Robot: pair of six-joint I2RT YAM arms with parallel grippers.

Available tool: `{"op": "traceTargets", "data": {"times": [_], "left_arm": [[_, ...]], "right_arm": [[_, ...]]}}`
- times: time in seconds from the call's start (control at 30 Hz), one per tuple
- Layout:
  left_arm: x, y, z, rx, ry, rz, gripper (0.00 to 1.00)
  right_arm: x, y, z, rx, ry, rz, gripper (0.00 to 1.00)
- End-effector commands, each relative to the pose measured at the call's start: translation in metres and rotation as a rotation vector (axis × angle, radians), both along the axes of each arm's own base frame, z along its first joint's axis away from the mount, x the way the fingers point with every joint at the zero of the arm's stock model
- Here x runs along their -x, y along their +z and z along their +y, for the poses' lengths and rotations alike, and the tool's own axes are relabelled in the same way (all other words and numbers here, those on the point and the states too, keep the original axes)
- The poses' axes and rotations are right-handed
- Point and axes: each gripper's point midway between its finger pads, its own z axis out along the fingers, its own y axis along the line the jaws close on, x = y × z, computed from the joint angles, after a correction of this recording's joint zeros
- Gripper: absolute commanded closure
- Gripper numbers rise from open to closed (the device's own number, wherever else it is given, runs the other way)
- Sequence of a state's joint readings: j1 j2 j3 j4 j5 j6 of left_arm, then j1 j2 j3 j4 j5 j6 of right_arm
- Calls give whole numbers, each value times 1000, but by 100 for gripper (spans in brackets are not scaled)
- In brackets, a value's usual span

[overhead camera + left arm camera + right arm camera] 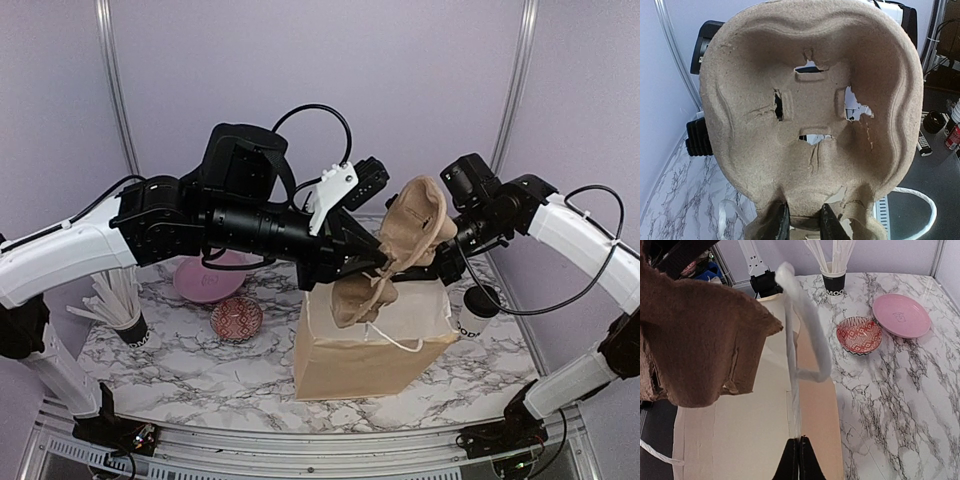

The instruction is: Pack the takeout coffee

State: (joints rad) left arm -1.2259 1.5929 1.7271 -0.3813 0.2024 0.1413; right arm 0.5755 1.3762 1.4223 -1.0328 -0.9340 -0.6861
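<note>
Lilac walls are closing round a marble worktop [190, 375], and only one takeout coffee [477, 312] is showing. It is a small white paper cup with a black lid, standing upright by the right edge just beside the right side of the brown paper bag [365, 350]. Dark lettering is showing low on its wall, too small to read. A black cable from the right arm is looping close past it.

The bag is standing upright near the near edge, about midway along it, with a white twisted handle [799, 325] rising from its rim. The left claw [802, 222] is clamping the narrow middle of a brown moulded-pulp cup tray [810, 115] and holding it tilted on edge over the bag's mouth. The tray's wells are showing torn slits, and it is hiding only part of the mouth in the top view. The right claw [799, 460] is reaching in from the right side, its fingers pressed together on the bag's top edge.

A dark cup of white straws [128, 325] is standing by the left edge. A pink plate [901, 315] and a red patterned bowl [859, 335] are lying between it and the bag, well apart from the coffee.
</note>
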Motion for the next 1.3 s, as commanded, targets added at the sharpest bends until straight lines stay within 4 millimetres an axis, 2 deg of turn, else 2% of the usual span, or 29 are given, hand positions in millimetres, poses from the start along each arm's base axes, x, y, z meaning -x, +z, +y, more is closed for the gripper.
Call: {"op": "traceTargets", "data": {"times": [0.0, 0.13, 0.27, 0.57, 0.83, 1.07, 1.27], "left_arm": [[7, 23, -12, 81, -70, -60, 79], [7, 2, -15, 41, -77, -46, 79], [6, -19, -6, -4, -51, -18, 80], [10, -31, 26, -28, 13, 34, 80], [10, -64, 24, -181, 14, 89, 79], [2, -91, 25, -335, 80, 132, 79], [1, -107, 29, -433, 127, 174, 78]], "right_arm": [[9, 10, 5, -39, 54, 16, 100], [10, 9, 6, -40, 63, 21, 100], [9, 6, 5, -28, 61, 20, 100], [6, 2, 7, -22, 66, 34, 100], [0, 10, 11, -28, 44, 41, 100], [-9, 30, 8, -28, -1, 6, 71], [-28, 65, -21, -92, -74, -40, 55]]}}
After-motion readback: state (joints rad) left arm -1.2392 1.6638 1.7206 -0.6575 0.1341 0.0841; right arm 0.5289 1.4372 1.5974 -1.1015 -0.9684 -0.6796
